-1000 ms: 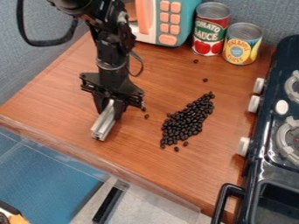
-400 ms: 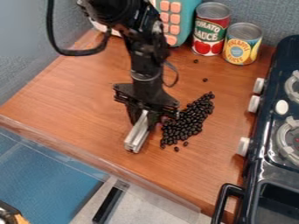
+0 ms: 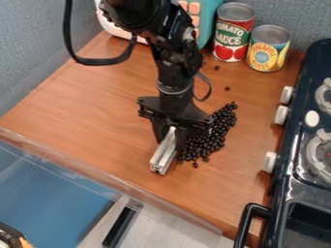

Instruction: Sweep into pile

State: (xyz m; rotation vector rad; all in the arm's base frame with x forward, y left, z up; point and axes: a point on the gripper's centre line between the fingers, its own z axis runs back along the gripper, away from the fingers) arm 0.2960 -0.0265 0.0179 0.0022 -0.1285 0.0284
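The black gripper (image 3: 173, 133) hangs over the middle of the counter, shut on a silver metal bar (image 3: 163, 153) that slants down toward the front left. Right beside the gripper and bar lies a pile of dark beans (image 3: 217, 129), longer than it is wide, stretching from upper right to lower left. The gripper hides part of the pile's left side. A few stray beans (image 3: 227, 88) lie apart from it, toward the cans.
A tomato sauce can (image 3: 233, 33) and a pineapple can (image 3: 267, 49) stand at the back, with a teal toy microwave (image 3: 209, 18) behind the arm. A dark toy stove (image 3: 294, 145) borders the right side. The counter's front edge (image 3: 116, 180) runs diagonally.
The gripper has moved right and slightly toward the front with the bar, from left of the beans to the pile's left side, covering part of it.
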